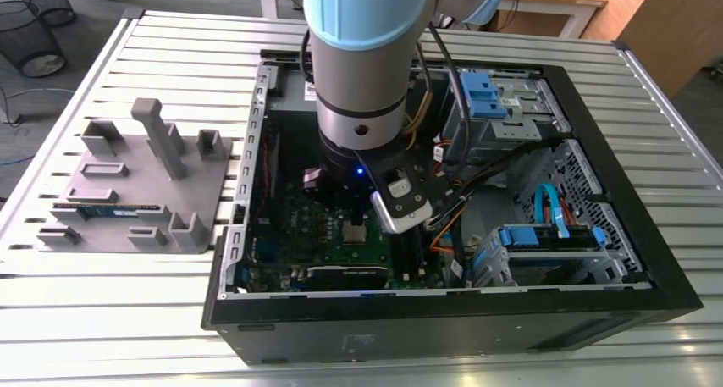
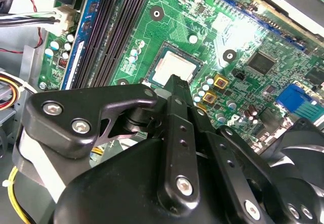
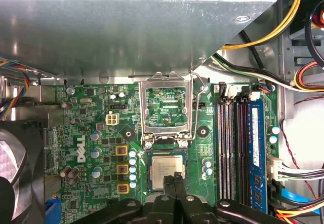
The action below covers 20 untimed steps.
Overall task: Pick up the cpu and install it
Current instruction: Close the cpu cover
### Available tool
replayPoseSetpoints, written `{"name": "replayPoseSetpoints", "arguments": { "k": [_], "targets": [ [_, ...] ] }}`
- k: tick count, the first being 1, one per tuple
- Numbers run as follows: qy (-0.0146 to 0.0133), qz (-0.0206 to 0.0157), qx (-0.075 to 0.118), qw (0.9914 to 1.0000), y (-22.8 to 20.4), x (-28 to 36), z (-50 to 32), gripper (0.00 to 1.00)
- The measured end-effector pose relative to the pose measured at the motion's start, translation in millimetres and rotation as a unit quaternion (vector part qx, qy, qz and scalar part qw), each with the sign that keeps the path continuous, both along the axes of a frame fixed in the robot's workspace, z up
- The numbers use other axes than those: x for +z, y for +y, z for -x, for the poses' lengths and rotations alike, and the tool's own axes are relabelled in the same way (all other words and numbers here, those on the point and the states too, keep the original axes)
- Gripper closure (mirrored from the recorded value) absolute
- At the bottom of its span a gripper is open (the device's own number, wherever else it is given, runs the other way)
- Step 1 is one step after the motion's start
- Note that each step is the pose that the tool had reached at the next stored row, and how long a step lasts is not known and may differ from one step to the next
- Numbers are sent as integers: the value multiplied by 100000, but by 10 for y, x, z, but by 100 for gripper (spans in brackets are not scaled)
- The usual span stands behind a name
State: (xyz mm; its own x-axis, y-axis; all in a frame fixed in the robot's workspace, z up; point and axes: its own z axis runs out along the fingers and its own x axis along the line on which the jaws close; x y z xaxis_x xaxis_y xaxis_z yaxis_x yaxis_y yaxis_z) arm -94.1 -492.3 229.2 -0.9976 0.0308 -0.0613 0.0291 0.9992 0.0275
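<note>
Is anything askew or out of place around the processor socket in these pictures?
Nothing looks damaged or askew. The cpu lies flat and square in its socket, with the shut gripper over one edge. Only the hinged socket frame stands open beside it, not clamped over the chip.

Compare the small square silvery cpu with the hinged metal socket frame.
The cpu lies flat in its socket; the socket frame is swung open beside it. The cpu is a solid plate; the socket frame is a hollow rim, green board showing through. Both are silvery and squarish.
</note>
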Motion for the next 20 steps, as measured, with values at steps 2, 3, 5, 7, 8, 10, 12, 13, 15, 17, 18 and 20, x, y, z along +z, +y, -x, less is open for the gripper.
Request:
{"name": "replayPoseSetpoints", "arguments": {
  "k": [2, 3, 5, 7, 8, 10, 12, 13, 15, 17, 18, 20],
  "targets": [
    [-7, -16, -1, 100000, 0, 0, 0, 89],
    [-6, -14, 2, 100000, 0, 0, 0, 89],
    [-11, -23, 1, 100000, 0, 0, 0, 89],
    [-7, -16, 2, 100000, 0, 5, 0, 89],
    [-9, -18, -1, 100000, 0, 6, 0, 89],
    [-5, -12, 2, 100000, 0, 10, 0, 89],
    [-6, -12, 1, 100000, 0, 15, 0, 89],
    [-7, -13, 3, 100000, 0, 17, 0, 89],
    [-9, -20, 2, 100000, 0, 17, 0, 89],
    [-8, -18, 0, 100000, 0, 69, 0, 89],
    [-7, -14, 3, 100000, 0, 69, 0, 89],
    [-4, -6, 2, 100000, 0, 72, 0, 89]
  ]
}}
